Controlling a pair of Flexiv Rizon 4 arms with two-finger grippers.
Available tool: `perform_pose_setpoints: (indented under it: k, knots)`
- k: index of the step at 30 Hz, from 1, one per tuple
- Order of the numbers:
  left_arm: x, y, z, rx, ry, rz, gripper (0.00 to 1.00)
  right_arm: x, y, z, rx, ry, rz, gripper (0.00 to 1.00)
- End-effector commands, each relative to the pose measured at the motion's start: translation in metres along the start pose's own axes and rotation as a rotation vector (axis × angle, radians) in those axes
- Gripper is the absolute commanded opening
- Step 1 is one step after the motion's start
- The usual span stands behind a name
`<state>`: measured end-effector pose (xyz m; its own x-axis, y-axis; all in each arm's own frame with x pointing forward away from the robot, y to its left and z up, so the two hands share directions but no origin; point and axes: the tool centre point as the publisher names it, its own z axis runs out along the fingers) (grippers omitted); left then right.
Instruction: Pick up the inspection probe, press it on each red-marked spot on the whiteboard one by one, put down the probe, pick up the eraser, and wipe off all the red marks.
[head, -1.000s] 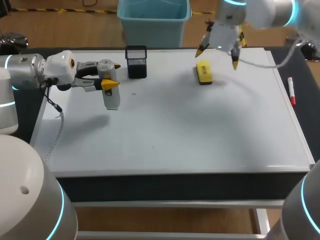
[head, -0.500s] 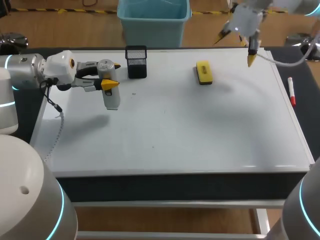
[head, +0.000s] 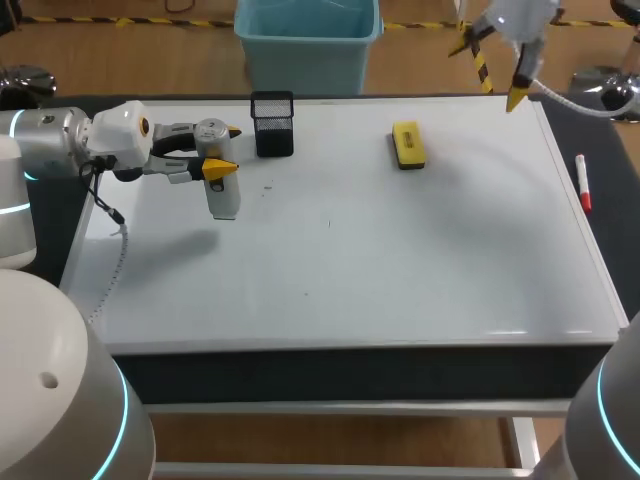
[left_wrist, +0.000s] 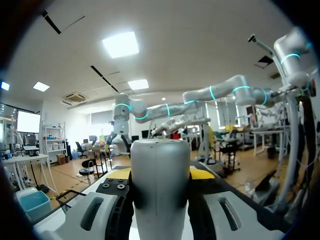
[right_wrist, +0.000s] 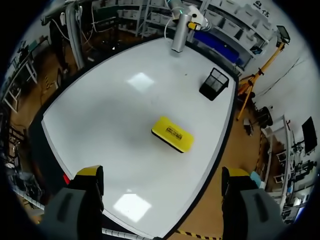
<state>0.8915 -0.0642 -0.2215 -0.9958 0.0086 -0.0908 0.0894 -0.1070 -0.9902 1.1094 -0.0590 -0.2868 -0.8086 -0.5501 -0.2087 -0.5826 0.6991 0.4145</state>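
1. My left arm comes in over the left edge of the white rectangular whiteboard (head: 400, 260). Its left gripper (head: 226, 150) is pinching the silver-grey cylindrical inspection probe (head: 224, 200) from two sides. In the left wrist view the probe fills the gap between the yellow tips. The probe's shadow lies apart from it on the board.
2. A black mesh pen holder (head: 273, 124) stands upright just beside the probe, near the whiteboard's far edge.
3. A few tiny dark specks (head: 267, 186) dot the left half of the board. I cannot tell their colour.
4. The yellow block eraser (head: 407, 144) lies flat on the whiteboard's far part, right of the middle and well apart from both grippers.
5. The right gripper (head: 490, 68) hangs above the board's far right corner. Its fingers are spread wide with nothing between them, and the eraser shows ahead of it in the right wrist view.
6. A red-and-white marker pen (head: 582, 182) lies on the dark tabletop (head: 603, 140), just beside the whiteboard's right edge.
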Motion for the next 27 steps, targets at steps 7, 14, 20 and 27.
perform_pose_setpoints:
  k: [7,14,20,27]
  knots:
    - [0.000,-0.001,0.000,0.001,0.000,0.001,0.00,0.016,0.012,-0.015,-0.034,-0.109,0.091,1.00]
    - [0.000,-0.001,0.000,0.001,0.000,0.001,0.00,0.027,0.015,-0.020,-0.058,-0.160,0.149,1.00]
    - [0.000,-0.001,0.000,0.001,0.000,0.001,0.00,0.039,0.013,-0.021,-0.084,-0.187,0.216,1.00]
    - [0.000,-0.001,0.000,0.001,0.000,0.001,0.00,0.042,0.015,-0.022,-0.087,-0.194,0.230,1.00]
